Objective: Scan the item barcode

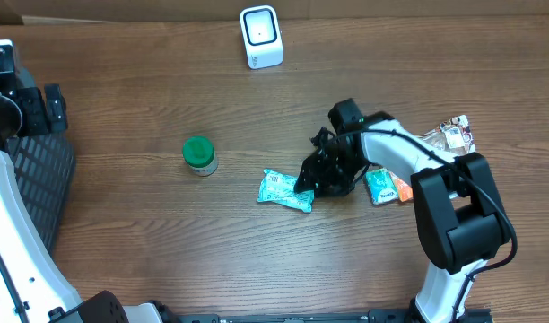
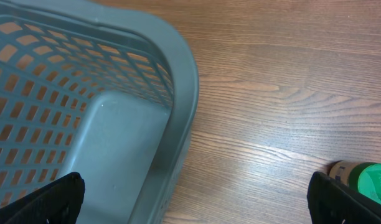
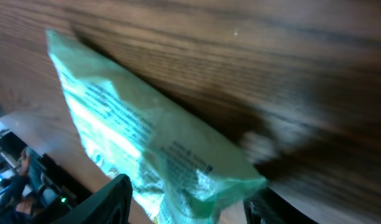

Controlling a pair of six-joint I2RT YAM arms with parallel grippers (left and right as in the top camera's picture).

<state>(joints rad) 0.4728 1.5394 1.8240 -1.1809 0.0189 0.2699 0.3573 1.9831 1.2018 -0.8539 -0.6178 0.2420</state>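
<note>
There were two teal packets, the centre packet (image 1: 282, 189) and the right packet (image 1: 379, 186), plus one pale wrapped snack (image 1: 454, 135) and one orange item (image 1: 403, 189) only partly in sight. There was one white scanner (image 1: 261, 36), one green-capped bottle (image 1: 199, 155) and one grey basket (image 1: 41, 184). Two arms were in view, the left arm (image 1: 10, 233) and the right arm (image 1: 454, 215).

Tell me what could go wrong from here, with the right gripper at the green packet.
1. The right gripper has only one end of the green packet between its fingers; the soft wrapper may slip or fold when lifted.
2. The scanner stands far from it, so a dangling packet might turn its barcode away.
3. A second packet lies beside the arm and could be swept.
</note>
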